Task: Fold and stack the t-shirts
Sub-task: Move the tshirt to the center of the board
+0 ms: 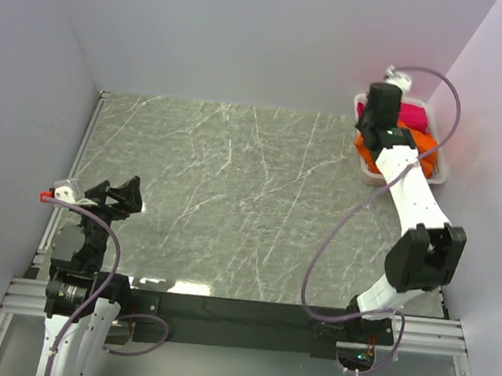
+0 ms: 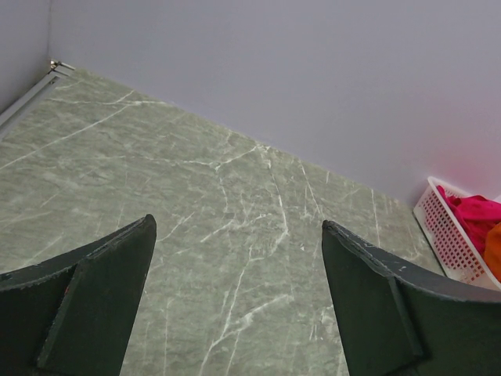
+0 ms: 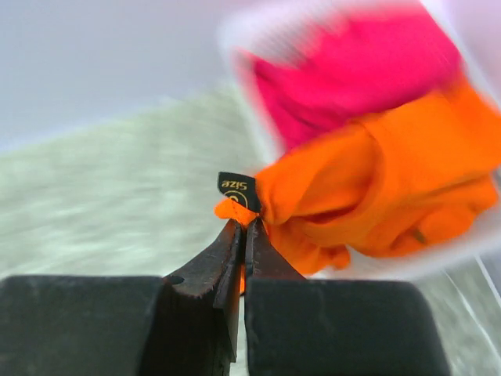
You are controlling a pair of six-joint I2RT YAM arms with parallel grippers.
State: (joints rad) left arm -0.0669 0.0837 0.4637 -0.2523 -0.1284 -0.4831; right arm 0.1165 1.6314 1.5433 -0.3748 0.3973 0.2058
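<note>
An orange t-shirt (image 3: 376,188) hangs over the left rim of the white basket (image 1: 443,168) at the far right. My right gripper (image 3: 246,223) is shut on its collar edge, just below a black size label (image 3: 237,189). A magenta-pink t-shirt (image 3: 352,70) lies behind it inside the basket. From above, the right wrist covers most of the orange t-shirt (image 1: 370,149) and hides the fingertips. My left gripper (image 1: 120,194) hovers open near the table's left edge with nothing between its fingers (image 2: 117,266). The left wrist view catches the pink t-shirt (image 2: 473,213) far off.
The grey marble tabletop (image 1: 232,195) is walled at the back and both sides. A metal rail (image 1: 79,161) runs along the left edge. The basket (image 2: 442,235) stands in the far right corner against the wall.
</note>
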